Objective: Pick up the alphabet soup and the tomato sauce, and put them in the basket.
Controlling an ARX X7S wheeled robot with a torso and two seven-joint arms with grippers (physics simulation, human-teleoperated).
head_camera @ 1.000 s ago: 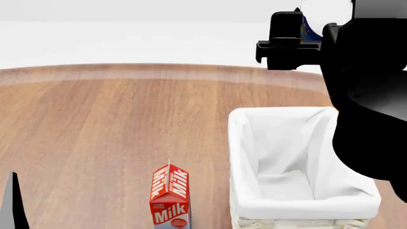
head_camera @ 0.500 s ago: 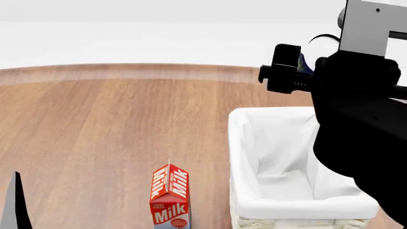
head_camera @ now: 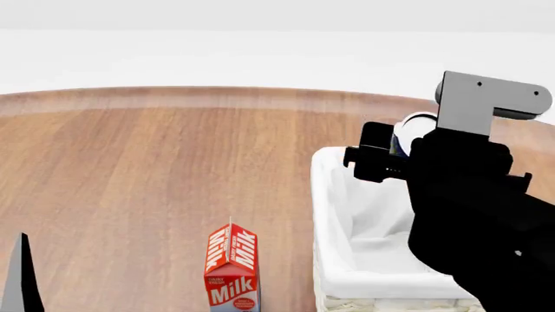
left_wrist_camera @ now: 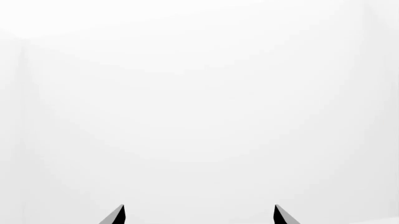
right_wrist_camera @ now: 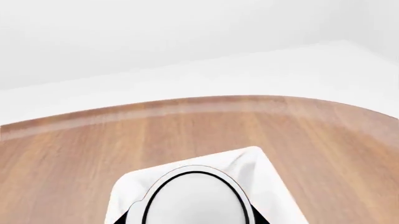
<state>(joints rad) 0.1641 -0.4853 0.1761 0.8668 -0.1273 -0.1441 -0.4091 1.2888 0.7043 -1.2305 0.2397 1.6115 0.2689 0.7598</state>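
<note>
Lowered from its high station beyond the basket's far rim, the right pincer point(head_camera: 392, 155) now hangs just over the basket's point(head_camera: 328, 195) far end, clamped on the soup can point(head_camera: 413, 125), of which the head view shows only the pale top and a sliver of blue behind the black arm. From the right wrist view the can's silvery top point(right_wrist_camera: 196, 198) fills the foreground, with the white liner point(right_wrist_camera: 262, 172) spread under and beyond it, so the can sits over the opening rather than outside it. A good drop, by my judgement, wants the arm to come a little nearer the basket's middle and lower until the can's base is close to the cloth floor; parting the pincer up here risks the can toppling or catching the folded rim. Keep the can upright and clear of the liner's walls on the way down. The left pincer point(left_wrist_camera: 198, 215) faces blank white, its two dark tips apart and holding nothing; one tip point(head_camera: 21, 279) shows at the bottom edge of the head view. A milk carton point(head_camera: 231, 268) stands on the bench point(head_camera: 156, 169) just beside the basket's left wall, out of the lowering path. No tomato sauce shows in any view, so that half of the job is not yet done.
</note>
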